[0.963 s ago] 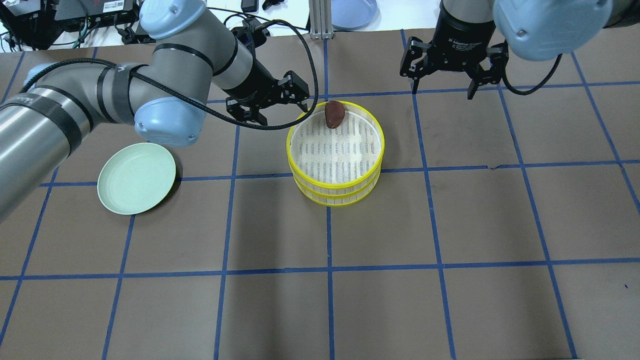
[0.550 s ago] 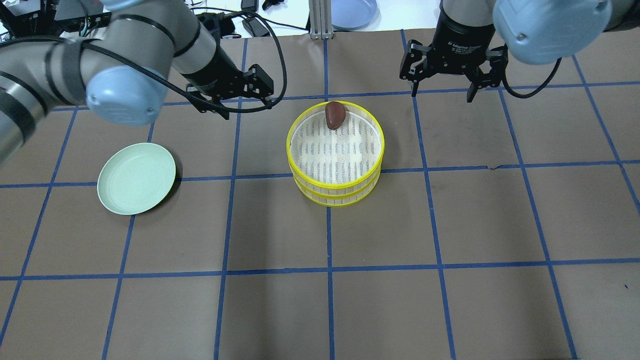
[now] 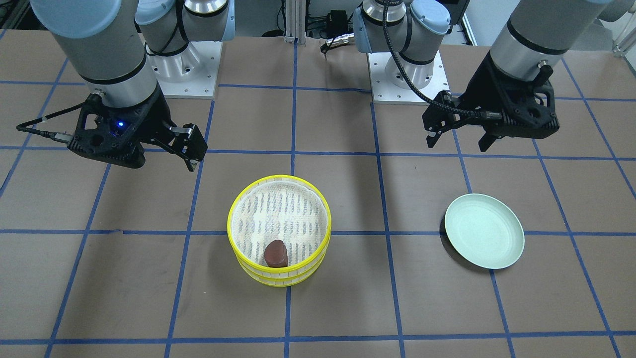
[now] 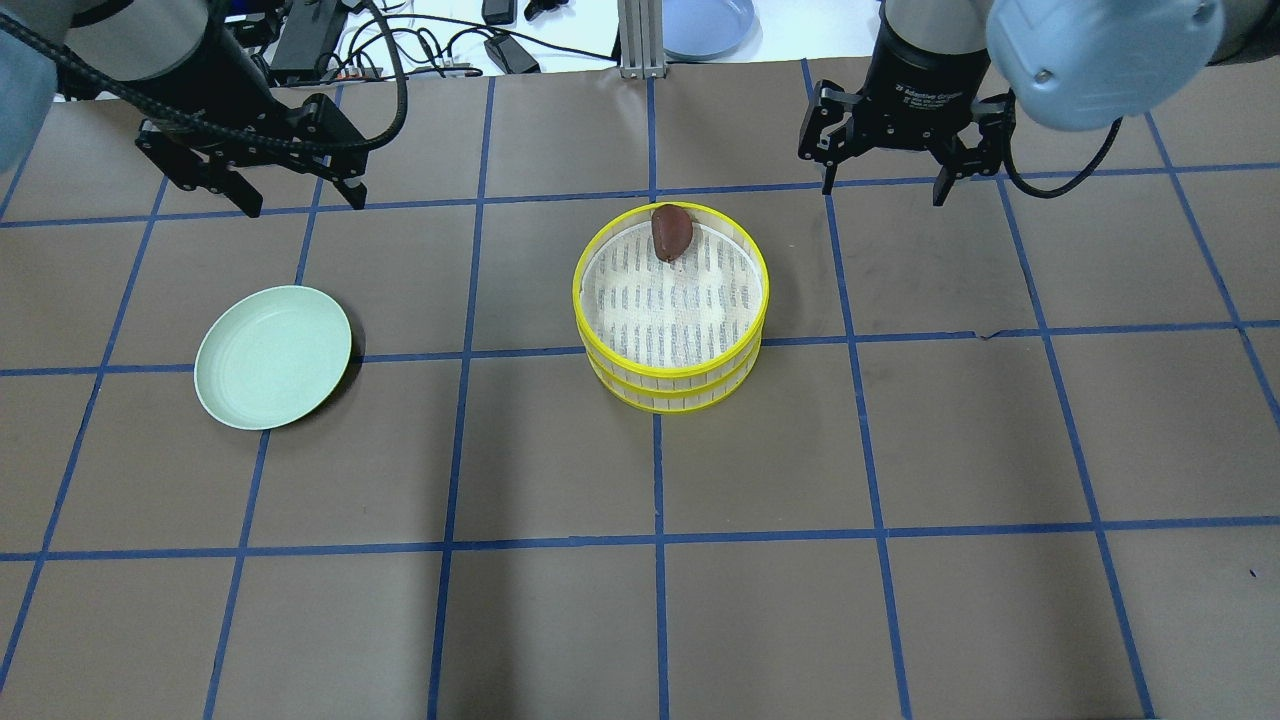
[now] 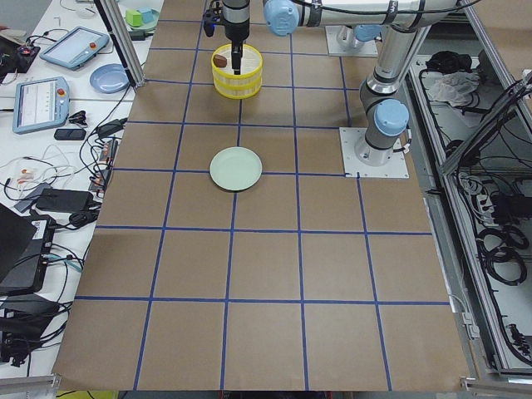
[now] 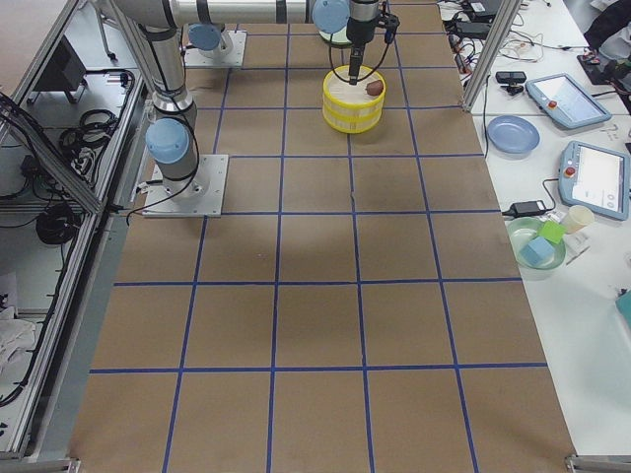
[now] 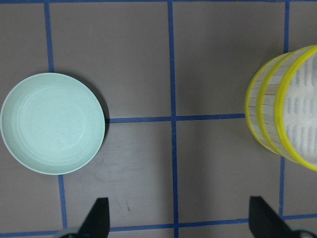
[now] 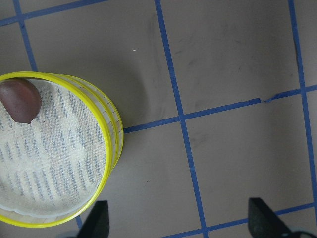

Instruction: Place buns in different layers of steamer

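The two steamer layers (image 4: 578, 300) stand stacked at the table's middle, yellow rims aligned. The dark reddish-brown bun (image 4: 671, 231) lies on the top layer's mesh floor against its far rim; it also shows in the front view (image 3: 275, 253) and the right wrist view (image 8: 20, 100). The cream-white bun is hidden. My left gripper (image 4: 300, 200) is open and empty, at the far left, beyond the pale green plate (image 4: 272, 356). My right gripper (image 4: 883, 190) is open and empty, to the far right of the steamer (image 8: 113, 130).
The pale green plate (image 3: 484, 231) holds nothing. A blue plate (image 4: 708, 25), an aluminium post (image 4: 635, 40) and cables (image 4: 420, 50) lie past the table's far edge. Both arm bases (image 3: 407, 74) stand at the robot's side.
My left arm has pulled back from the steamer's far left rim and swung left, past the plate. The right gripper, the bun and the steamer have not moved.
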Controlling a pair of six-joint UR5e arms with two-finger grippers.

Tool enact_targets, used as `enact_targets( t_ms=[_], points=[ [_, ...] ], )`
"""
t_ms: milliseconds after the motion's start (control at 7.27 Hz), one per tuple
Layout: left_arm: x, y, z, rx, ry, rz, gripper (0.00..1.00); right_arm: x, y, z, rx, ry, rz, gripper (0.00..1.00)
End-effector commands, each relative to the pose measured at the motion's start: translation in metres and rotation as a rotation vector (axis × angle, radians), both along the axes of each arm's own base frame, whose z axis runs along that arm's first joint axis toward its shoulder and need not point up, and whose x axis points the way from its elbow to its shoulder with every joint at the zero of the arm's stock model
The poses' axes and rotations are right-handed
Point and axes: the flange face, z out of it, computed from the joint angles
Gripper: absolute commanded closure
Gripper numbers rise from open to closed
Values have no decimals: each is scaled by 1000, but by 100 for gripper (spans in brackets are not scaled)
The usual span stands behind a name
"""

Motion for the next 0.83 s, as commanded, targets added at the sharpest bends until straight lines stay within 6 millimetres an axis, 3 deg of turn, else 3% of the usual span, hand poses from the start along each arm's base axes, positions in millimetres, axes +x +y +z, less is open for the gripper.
enact_targets(
  t_ms=[0,413,688],
  points=[
    [8,8,10,-15,-75,6,0,0,0,0,0,-1,0,0],
    [9,4,-2,-13,-92,-45,0,0,0,0,0,0,2,0],
    [3,1,1,-55,-96,-84,0,0,0,0,0,0,2,0]
  ],
)
